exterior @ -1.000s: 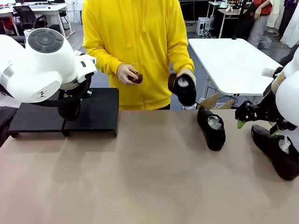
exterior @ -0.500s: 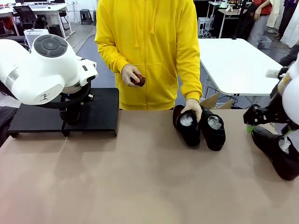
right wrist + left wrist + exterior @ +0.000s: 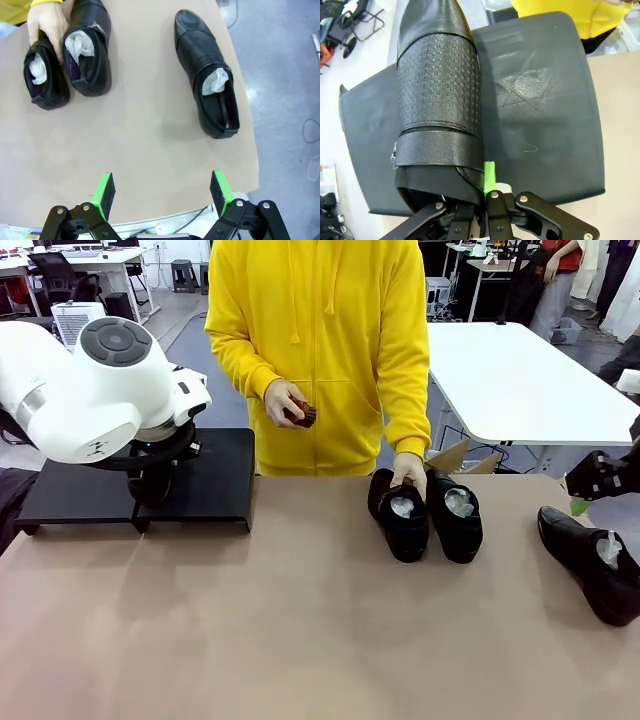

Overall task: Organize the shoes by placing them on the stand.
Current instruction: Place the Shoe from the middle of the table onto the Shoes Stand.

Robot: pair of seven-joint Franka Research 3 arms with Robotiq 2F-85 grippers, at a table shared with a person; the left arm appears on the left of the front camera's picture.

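In the left wrist view my left gripper (image 3: pixel 476 184) is shut on the heel of a black textured shoe (image 3: pixel 437 95), holding it just over the matte-black stand (image 3: pixel 545 110). Across the table, a person's hand (image 3: pixel 408 472) rests on one shoe (image 3: pixel 400 518) standing beside a second shoe (image 3: pixel 455 520). A third shoe (image 3: pixel 595 565) lies at the right edge, toe pointing away. My right gripper (image 3: pixel 162 192) hangs open high above the table's right end with nothing between its fingers, and it peeks in at the right edge of the front view (image 3: pixel 585 495). The stand (image 3: pixel 215 485) sits at the far left.
The person in a yellow hoodie stands at the far side holding a small reddish-brown brush (image 3: pixel 300 413) in the other hand. My bulky left arm (image 3: pixel 100 390) hides part of the stand. Bare tan tabletop (image 3: pixel 300 620) fills the middle and front.
The person has brought a shoe down and stood it beside the one on the table. My right gripper has drawn back to the right, away from the lone shoe. My left arm barely shifted.
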